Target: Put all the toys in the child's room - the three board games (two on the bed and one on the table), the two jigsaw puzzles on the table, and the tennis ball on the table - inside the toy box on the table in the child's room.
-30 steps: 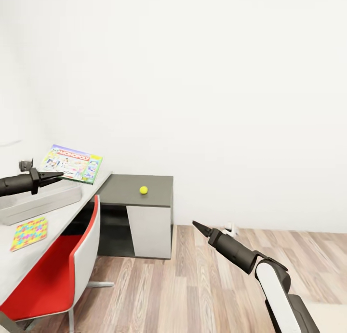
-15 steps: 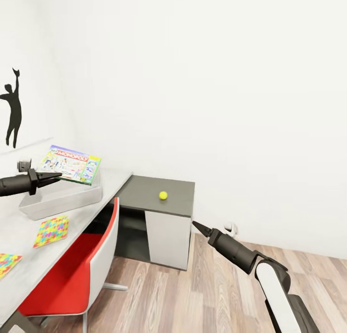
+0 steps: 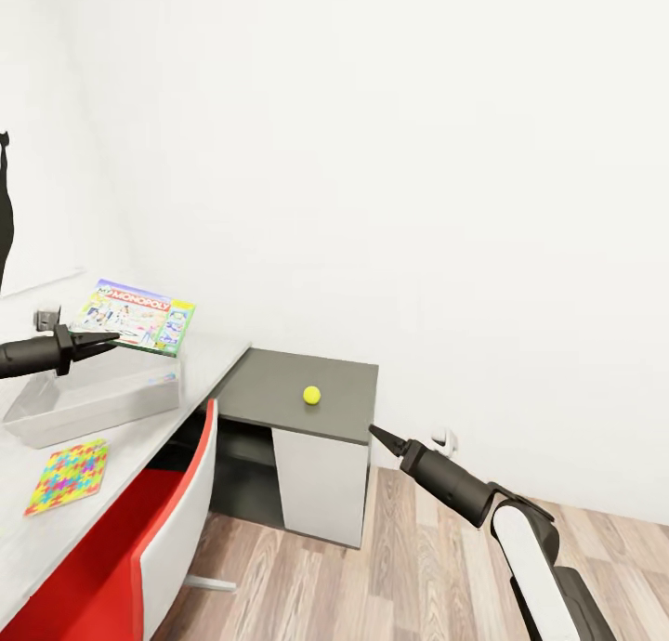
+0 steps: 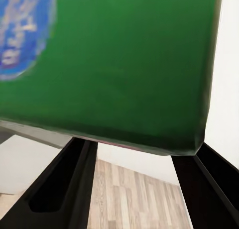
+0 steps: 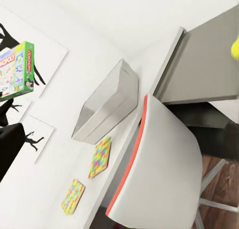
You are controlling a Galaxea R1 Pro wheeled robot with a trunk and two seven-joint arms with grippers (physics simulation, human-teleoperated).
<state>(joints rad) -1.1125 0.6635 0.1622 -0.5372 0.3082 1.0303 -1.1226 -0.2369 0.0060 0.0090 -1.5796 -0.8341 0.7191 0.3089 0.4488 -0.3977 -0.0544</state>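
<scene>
White walls are backing the table (image 3: pixel 130 418); left gripper (image 3: pixel 110 336) is clamping Monopoly (image 3: pixel 137 317) above the toy box (image 3: pixel 93 401), at its 6 o'clock.

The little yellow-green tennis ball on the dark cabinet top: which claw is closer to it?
Right. The right claw hovers just beside and below the tennis ball. The left claw is far off, gripping the green Monopoly box over the grey tub.

Silhouette picture (image 3: pixel 5 204) half beyond frame edge
</scene>
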